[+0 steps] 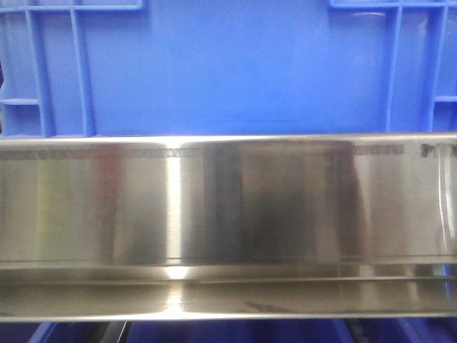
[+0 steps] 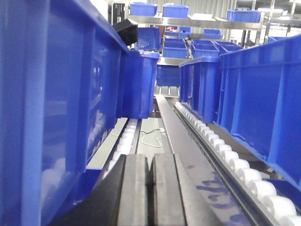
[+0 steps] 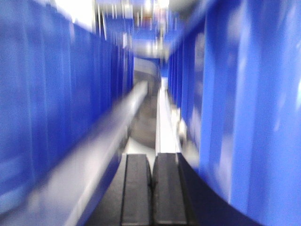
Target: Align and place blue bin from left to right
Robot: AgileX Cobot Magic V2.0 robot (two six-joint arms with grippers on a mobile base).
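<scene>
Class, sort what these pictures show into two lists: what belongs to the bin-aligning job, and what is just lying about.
Job: near blue bin, blue bins opposite, roller track, left gripper, right gripper.
Lying about: white cable, far shelved bins.

Steel rail point(image 1: 228, 207), white conveyor rollers point(image 2: 238, 165)

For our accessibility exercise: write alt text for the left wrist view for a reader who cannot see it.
The left gripper, black fingers closed, points along a steel rail between tall blue bins, with white rollers at image right.
</scene>
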